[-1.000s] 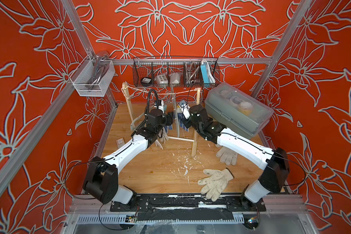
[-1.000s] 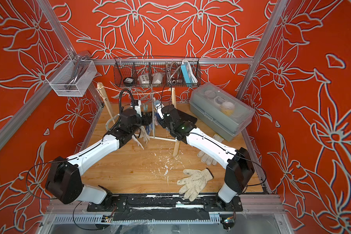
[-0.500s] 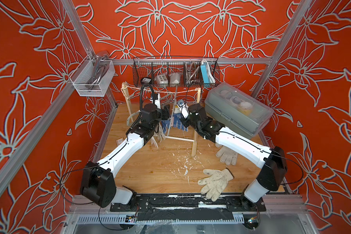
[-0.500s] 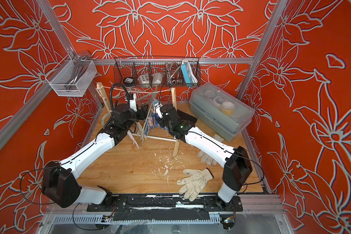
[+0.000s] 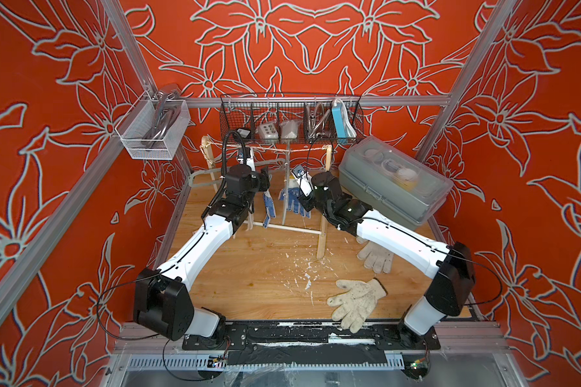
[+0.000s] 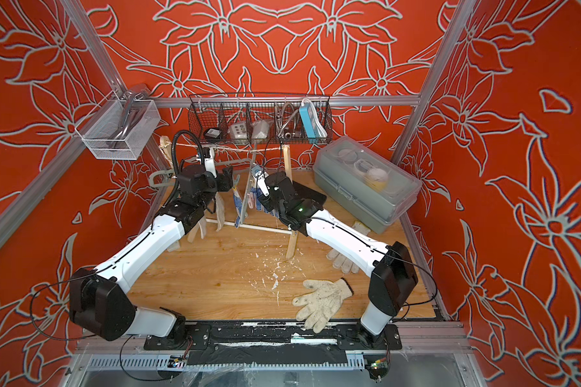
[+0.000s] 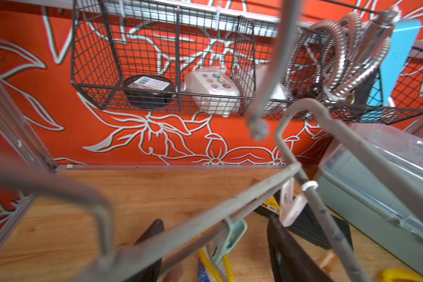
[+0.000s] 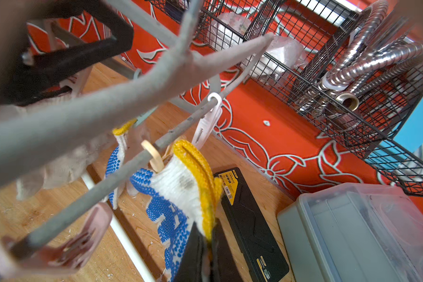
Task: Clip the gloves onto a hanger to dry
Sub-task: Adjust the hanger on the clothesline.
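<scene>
- Blue-dotted glove (image 8: 178, 195) is pinched at its yellow cuff by the clenched right gripper (image 8: 206, 244), just beside the bar of the grey hanger (image 8: 132, 158) and near a white clip (image 8: 208, 122).
- A second blue-dotted glove (image 8: 114, 163) is seen hanging from another bar, with an off-white glove (image 8: 59, 166) hung beyond it.
- A soiled glove (image 5: 356, 301) is seen lying flat on the wooden table (image 5: 249, 268) near the front edge. A paler glove (image 5: 374, 256) is partly covered by the right arm.
- The left gripper (image 7: 215, 234) is held released, its jaws set on either side of the hanger bar and a teal clip (image 7: 232, 234). Contact cannot be made out.
- A wire basket (image 5: 292, 114) is mounted on the back wall, and a grey lidded box (image 5: 393, 181) is placed below it to the right.
</scene>
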Robot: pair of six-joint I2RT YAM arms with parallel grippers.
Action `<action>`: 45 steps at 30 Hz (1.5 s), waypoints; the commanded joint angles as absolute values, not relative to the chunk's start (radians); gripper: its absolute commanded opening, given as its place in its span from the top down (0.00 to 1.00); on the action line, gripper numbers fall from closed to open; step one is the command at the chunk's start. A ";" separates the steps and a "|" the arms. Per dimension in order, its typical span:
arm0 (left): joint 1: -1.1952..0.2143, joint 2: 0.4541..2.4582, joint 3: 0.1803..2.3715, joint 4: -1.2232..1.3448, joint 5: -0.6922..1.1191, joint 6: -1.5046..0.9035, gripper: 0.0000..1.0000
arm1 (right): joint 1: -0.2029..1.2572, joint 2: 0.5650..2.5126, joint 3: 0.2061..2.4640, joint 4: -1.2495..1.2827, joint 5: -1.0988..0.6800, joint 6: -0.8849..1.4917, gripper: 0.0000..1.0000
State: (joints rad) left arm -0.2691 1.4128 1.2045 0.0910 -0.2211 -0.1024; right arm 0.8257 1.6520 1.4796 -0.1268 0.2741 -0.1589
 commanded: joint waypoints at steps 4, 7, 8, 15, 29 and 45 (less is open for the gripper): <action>-0.235 1.372 1.229 0.079 -0.300 -0.082 0.34 | 0.830 1.625 1.469 -0.127 0.255 -0.159 1.00; -0.223 1.363 1.229 0.065 -0.336 -0.091 0.34 | 0.830 1.619 1.463 -0.129 0.252 -0.160 1.00; -0.221 1.360 1.229 0.062 -0.345 -0.094 0.34 | 0.830 1.619 1.462 -0.130 0.249 -0.161 1.00; -0.221 1.322 1.207 0.061 -0.323 -0.116 0.33 | 0.829 1.607 1.449 -0.135 0.247 -0.160 1.00; -0.254 1.305 1.122 0.109 0.016 -0.195 0.35 | 0.825 1.627 1.522 -0.211 0.380 -0.074 1.00; -0.360 1.320 1.101 0.107 0.028 -0.268 0.34 | 0.825 1.672 1.575 -0.207 0.431 -0.020 1.00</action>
State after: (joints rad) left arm -0.3542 1.3071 1.0996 0.0761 0.0044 -0.2409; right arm 0.8257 1.6535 1.5379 -0.2390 0.4259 -0.0280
